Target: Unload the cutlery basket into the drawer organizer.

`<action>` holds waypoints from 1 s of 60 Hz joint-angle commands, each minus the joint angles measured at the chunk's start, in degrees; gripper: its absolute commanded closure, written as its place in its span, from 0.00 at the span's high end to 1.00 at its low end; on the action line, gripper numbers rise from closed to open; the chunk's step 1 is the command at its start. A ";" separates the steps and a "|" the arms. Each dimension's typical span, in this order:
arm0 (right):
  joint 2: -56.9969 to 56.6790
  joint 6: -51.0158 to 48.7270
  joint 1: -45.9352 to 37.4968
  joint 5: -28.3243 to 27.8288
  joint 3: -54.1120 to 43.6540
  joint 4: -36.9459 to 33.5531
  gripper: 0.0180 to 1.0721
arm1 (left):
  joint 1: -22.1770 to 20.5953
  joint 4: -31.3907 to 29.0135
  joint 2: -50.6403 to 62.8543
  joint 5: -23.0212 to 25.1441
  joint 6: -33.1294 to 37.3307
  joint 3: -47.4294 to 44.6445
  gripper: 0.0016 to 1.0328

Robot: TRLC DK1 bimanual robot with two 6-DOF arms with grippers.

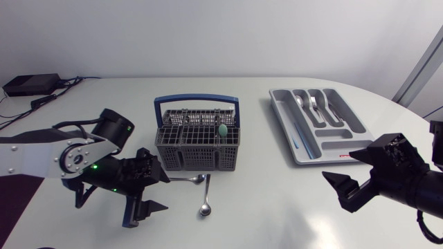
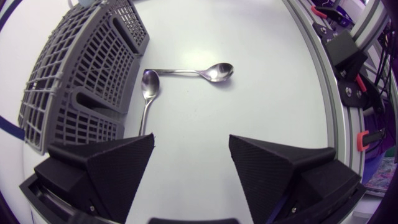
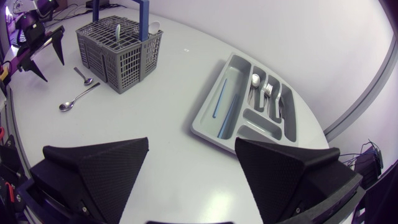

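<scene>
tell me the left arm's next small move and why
Probably ease the open left gripper forward and down over the nearer silver metal spoon, whose handle ends just ahead of one finger, beside the grey plastic cutlery basket. The spoon lies loose outside the basket, and the gripper holds nothing.

Head cam overhead; wrist cams low, all share basket (image 1: 197,158).

White table (image 1: 277,207), rounded far-right corner — matte top, soft light, seemingly from overhead

No legible text, red sticker (image 1: 344,158) on organizer (image 1: 282,125) unreadable
</scene>
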 commanded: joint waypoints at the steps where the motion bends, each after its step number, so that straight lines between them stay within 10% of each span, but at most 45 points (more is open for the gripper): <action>1: 0.05 -1.18 0.97 -0.18 0.46 -0.23 0.95 | -0.64 1.99 5.35 0.66 2.89 2.76 0.84; 41: -1.71 -2.59 1.94 -0.09 -1.65 -0.06 0.95 | 0.68 2.96 23.10 0.75 2.63 14.63 0.72; 60: -3.73 -2.67 1.94 0.00 -2.36 -0.76 0.95 | -1.79 1.29 22.48 0.66 2.81 10.94 0.35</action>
